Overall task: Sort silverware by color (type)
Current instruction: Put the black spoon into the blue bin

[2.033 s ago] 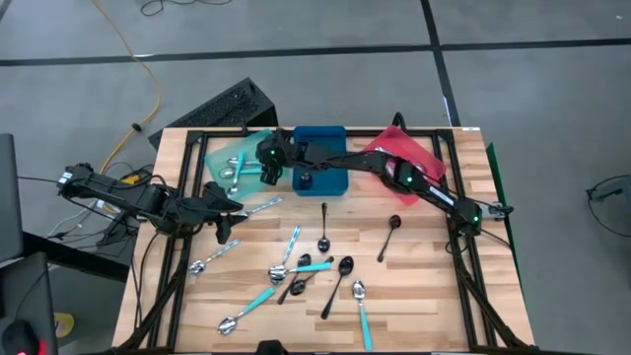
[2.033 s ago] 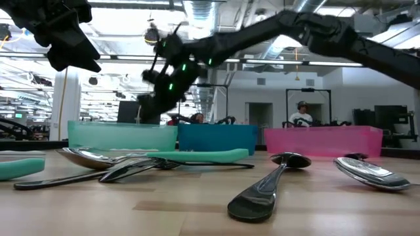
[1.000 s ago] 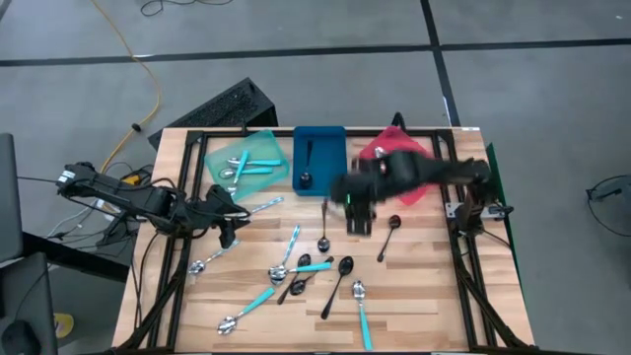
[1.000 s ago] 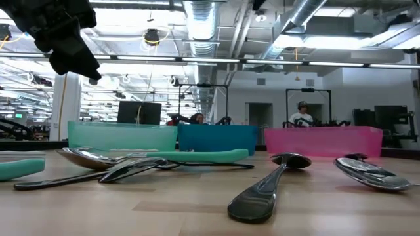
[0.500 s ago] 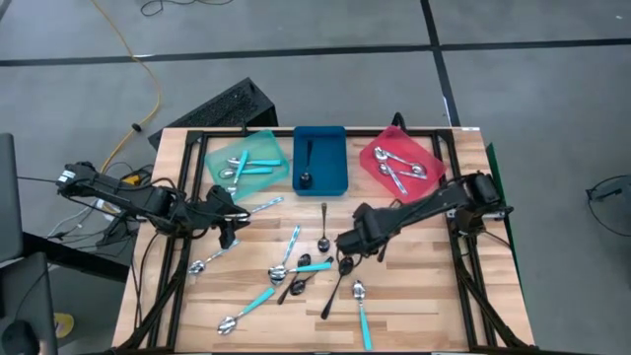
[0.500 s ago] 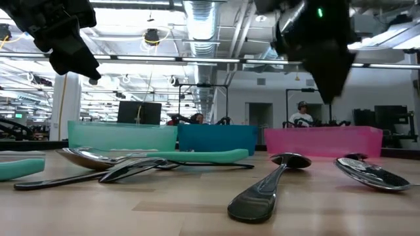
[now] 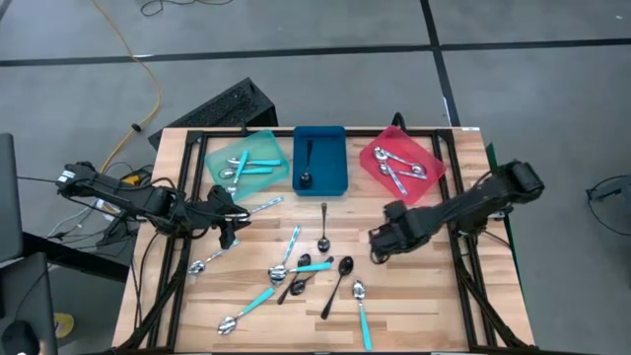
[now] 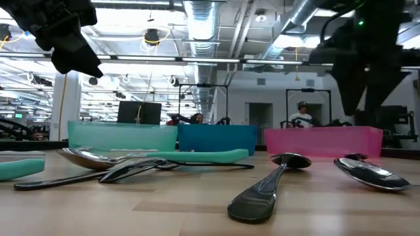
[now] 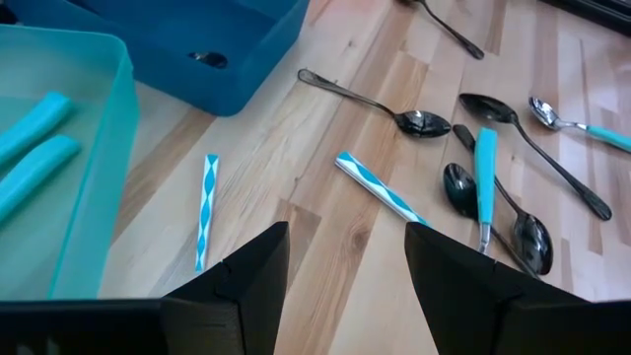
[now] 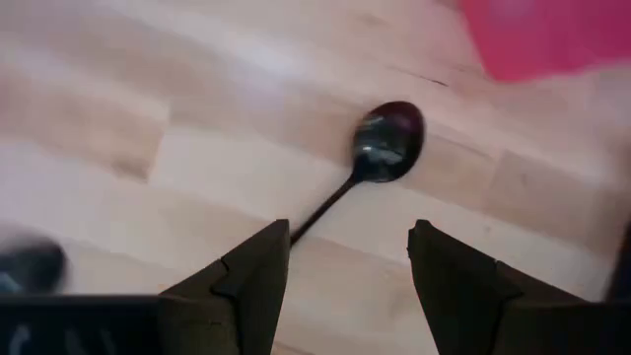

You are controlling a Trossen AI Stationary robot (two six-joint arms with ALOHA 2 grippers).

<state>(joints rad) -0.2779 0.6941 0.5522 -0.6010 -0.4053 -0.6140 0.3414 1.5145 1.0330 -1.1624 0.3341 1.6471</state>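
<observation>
Several spoons lie flat on the wooden table: teal-handled ones (image 7: 361,313), black ones (image 7: 337,282) and silver ones with striped handles. Another black spoon (image 10: 386,143) lies just beyond my right gripper (image 10: 350,247), which hangs open above it, pointing steeply down. In the high view the right gripper (image 7: 379,245) hides that spoon. My left gripper (image 7: 229,225) waits open above the table's left part; its fingers (image 9: 345,286) hold nothing.
Along the far edge stand a teal tray (image 7: 268,148) with teal-handled spoons, a blue tray (image 7: 337,156) with a black spoon and a red tray (image 7: 376,154) with silver spoons. Two striped-handled spoons (image 7: 258,207) lie near the left gripper. Bare wood shows at the near right.
My right gripper has come down from near the trays toward the table's near edge, then shifted toward the right edge, rolling its wrist on the way. It now hangs over the black spoon at centre right. No spoon has moved.
</observation>
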